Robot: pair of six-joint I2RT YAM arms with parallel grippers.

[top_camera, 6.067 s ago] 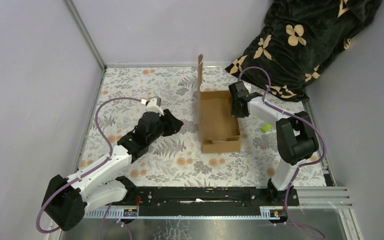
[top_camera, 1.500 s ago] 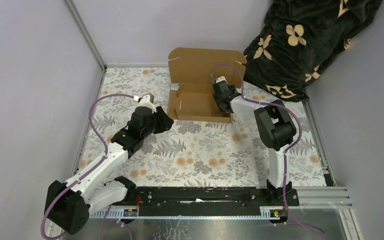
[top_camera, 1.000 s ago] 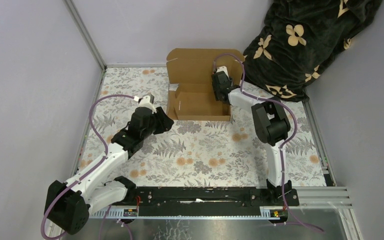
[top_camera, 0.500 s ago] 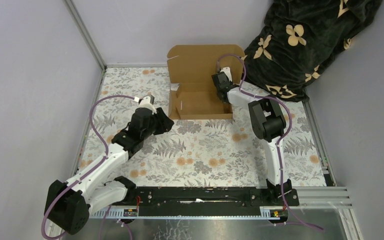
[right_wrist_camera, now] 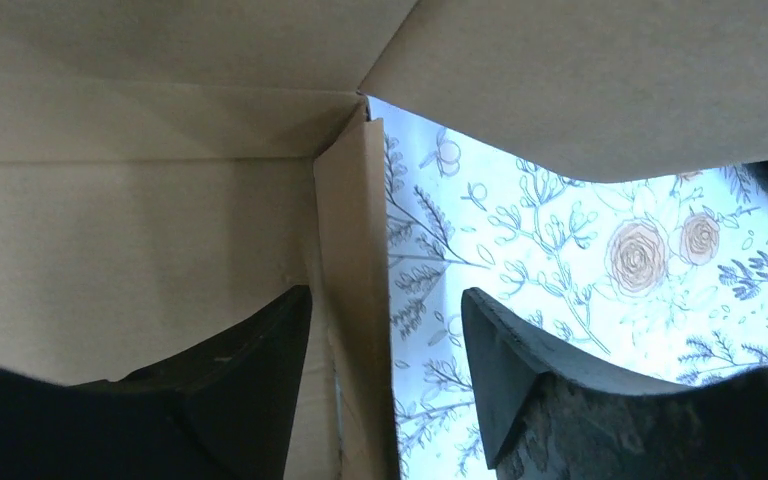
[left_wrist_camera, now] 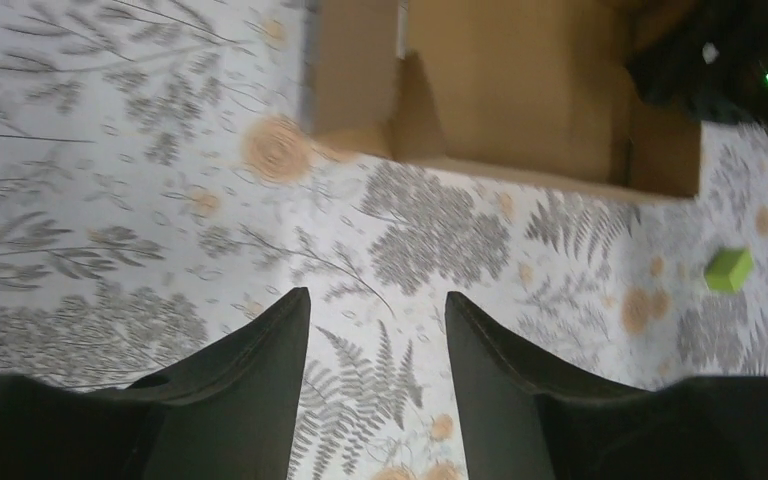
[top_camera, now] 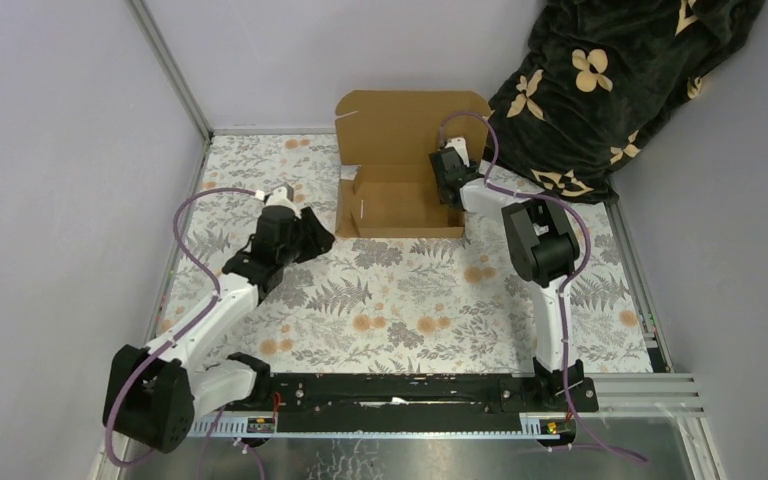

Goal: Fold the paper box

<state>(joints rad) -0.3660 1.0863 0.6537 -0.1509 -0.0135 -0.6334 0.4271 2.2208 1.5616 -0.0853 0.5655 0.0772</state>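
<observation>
The paper box sits at the far middle of the floral counter, long side across. Its shallow tray is open upward and its lid stands upright behind it, by the back wall. The tray holds 1 finger of the right gripper. The other finger is outside, so the spread gripper straddles the tray's right side wall without pinching it. The right wrist view shows this close up: the cardboard wall runs up between the 2 fingers, with counter visible in the gap on the outer side. The left gripper hovers over the counter near the box's near left corner, spread wide with nothing between its fingers.

6.1 s ago the box was turned a quarter, its long side running away from the arms, and lay nearer the counter's middle. Over the last 0.5 s the box has kept its place, while the left gripper has drawn back slightly to the left.

The small lime-green block shows only in the left wrist view, on the counter apart from the box. From above, the right arm covers that spot.
</observation>
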